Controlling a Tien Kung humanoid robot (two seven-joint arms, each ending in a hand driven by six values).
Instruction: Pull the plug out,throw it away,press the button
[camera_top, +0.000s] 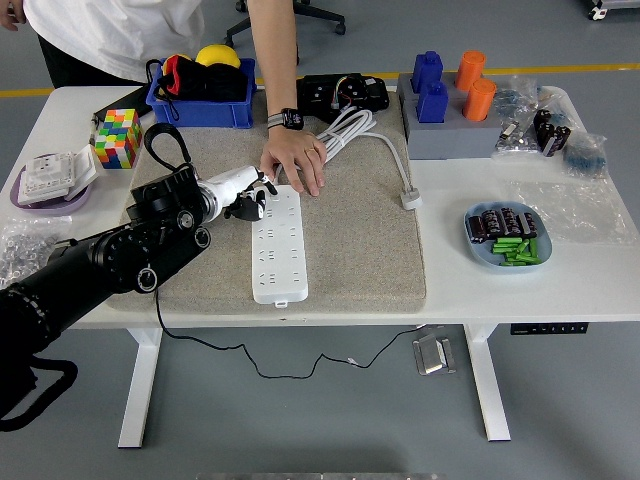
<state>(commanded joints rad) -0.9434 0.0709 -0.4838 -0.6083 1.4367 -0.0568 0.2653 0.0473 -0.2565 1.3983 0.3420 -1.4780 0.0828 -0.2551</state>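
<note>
From the head view, your left hand (245, 197) sits at the far left corner of the power strip (277, 245), fingers curled and holding nothing. A person's hand (295, 160) steadies that same far end. The plug (411, 198) lies right of the strip, already out, so the button is likely what's left: press straight down with one fingertip. Right of the strip, a blue dish (480, 246) holds batteries and green pieces; behind the strip to the left, a blue bin (200, 110) holds a yellow ball.
</note>
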